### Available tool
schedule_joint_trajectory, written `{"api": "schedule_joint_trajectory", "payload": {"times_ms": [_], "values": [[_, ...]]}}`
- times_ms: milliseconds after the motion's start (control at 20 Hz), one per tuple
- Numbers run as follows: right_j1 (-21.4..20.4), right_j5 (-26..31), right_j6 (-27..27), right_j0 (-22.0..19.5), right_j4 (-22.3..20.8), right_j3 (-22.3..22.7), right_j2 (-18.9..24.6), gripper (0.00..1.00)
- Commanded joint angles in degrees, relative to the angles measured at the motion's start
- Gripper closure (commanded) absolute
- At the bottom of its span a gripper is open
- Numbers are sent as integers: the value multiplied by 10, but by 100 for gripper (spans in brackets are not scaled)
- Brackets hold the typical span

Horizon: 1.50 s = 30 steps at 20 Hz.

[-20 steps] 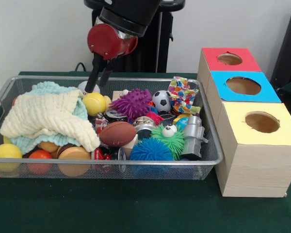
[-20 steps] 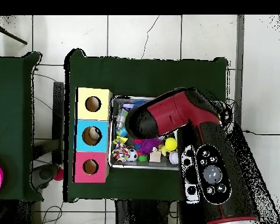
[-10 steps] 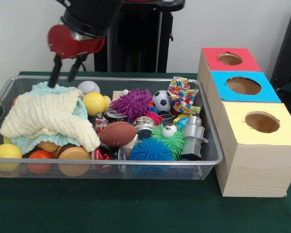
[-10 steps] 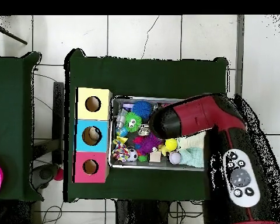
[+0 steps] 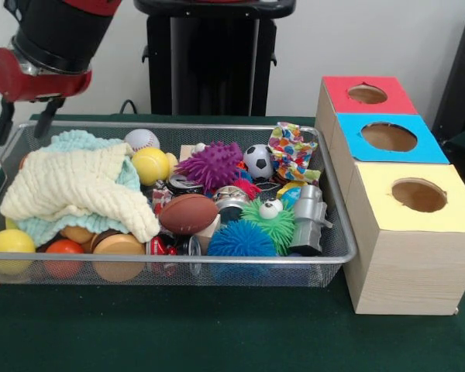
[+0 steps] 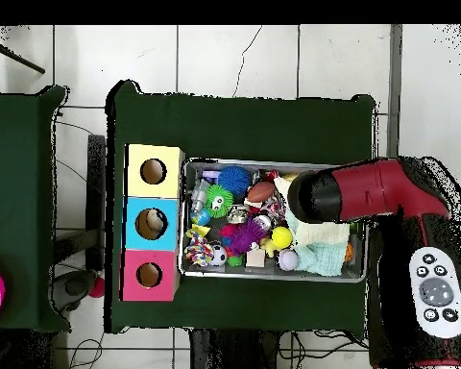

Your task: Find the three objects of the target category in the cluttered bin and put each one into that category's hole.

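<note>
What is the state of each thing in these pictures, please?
gripper: open, empty, above the bin's far corner
wire bin: full of toys
cream cloth: crumpled, lying over some balls
brown football: on top of the pile, uncovered
red hole: open
blue hole: open
yellow hole: open

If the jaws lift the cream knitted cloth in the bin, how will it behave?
The cream cloth looks soft and folded, so it would likely sag and unfold. It drapes over balls, including the orange ball, so lifting may stir them.
</note>
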Motion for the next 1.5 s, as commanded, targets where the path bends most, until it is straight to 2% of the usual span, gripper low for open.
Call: {"api": "schedule_joint_trajectory", "payload": {"times_ms": [50,200,400,550,800,900,1200,1350,1500], "values": [[60,-12,83,3,-2,-5,-25,0],[70,-6,105,3,18,5,-35,0],[86,27,110,-20,98,43,-28,0],[92,16,116,-37,149,64,-21,0],[105,11,107,-39,185,67,-30,0],[113,31,101,-35,197,60,-36,0],[120,29,81,-19,190,48,-54,0],[121,-15,54,-6,142,36,-64,0],[123,-51,59,-1,125,29,-70,0]]}}
